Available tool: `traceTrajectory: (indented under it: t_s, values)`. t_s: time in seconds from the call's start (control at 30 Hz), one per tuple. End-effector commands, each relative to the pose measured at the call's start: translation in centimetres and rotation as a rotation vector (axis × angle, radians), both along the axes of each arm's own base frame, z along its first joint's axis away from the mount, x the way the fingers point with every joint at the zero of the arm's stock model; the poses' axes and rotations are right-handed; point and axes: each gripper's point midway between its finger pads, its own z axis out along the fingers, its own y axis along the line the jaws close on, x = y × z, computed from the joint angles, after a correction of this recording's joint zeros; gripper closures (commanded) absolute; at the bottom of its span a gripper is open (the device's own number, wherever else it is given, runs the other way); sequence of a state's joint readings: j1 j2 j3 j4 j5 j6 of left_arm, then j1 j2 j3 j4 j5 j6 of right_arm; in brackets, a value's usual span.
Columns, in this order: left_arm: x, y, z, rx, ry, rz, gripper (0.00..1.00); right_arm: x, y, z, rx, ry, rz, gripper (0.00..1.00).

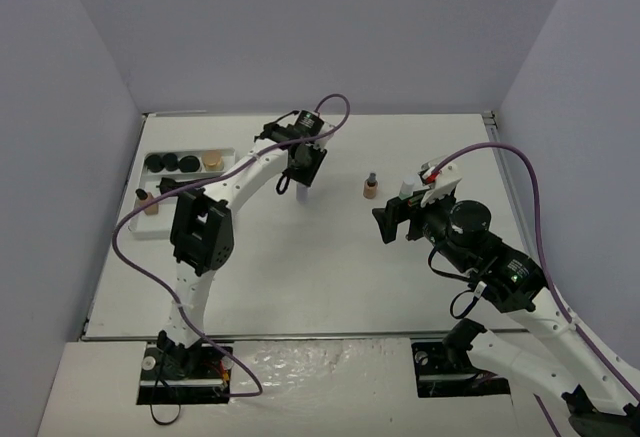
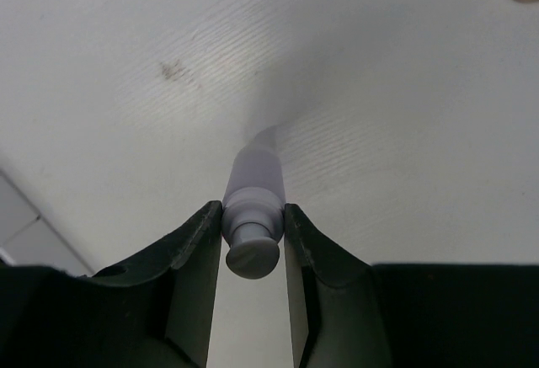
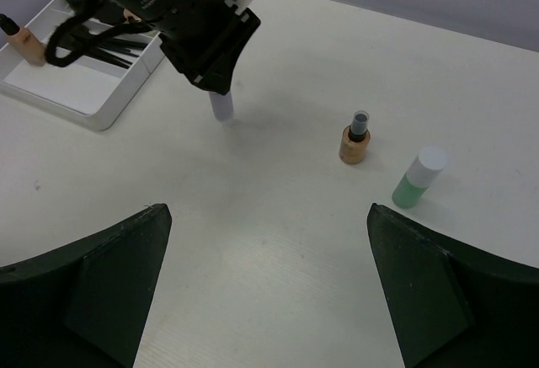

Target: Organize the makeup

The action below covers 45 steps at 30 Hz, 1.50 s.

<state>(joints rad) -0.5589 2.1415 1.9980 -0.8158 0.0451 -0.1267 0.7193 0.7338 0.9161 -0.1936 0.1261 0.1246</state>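
Observation:
My left gripper (image 1: 299,186) is shut on a small grey bottle (image 2: 253,200) that is held up off the table; it also shows in the right wrist view (image 3: 221,104). A beige bottle with a dark cap (image 1: 371,187) (image 3: 354,138) stands to its right. A green-white bottle (image 3: 418,178) stands beyond that, by my right gripper (image 1: 392,221), which is open and empty. The white tray (image 1: 158,229) at far left holds black round pots (image 1: 170,164), a tan compact (image 1: 213,161), a beige bottle (image 1: 148,202) and thin black brushes (image 3: 114,48).
Grey walls enclose the table on three sides. A purple cable (image 1: 335,107) loops over the left arm. My left arm reaches from the near left across to the table's middle.

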Motion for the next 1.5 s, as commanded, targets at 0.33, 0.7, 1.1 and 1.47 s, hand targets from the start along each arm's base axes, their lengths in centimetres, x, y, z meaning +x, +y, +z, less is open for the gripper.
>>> traceTrajectory:
  t_s: [0.33,0.7,1.1,1.47]
  values:
    - [-4.9,19.7,10.3,-0.038,-0.233,0.497,1.00,1.3,1.4,1.5,0.012,-0.063,0.029,0.00]
    - [-5.7,30.6,7.7,-0.089,-0.314,0.803,1.00,1.6,2.6,0.9,0.027,-0.064,0.069,0.00]
    - [-4.3,35.5,4.7,-0.096,-0.339,0.935,1.00,1.2,2.0,0.2,0.019,-0.072,0.062,0.00]
    - [-1.9,35.9,3.5,-0.099,-0.309,0.935,1.00,1.2,1.8,0.0,0.011,-0.074,0.057,0.00]
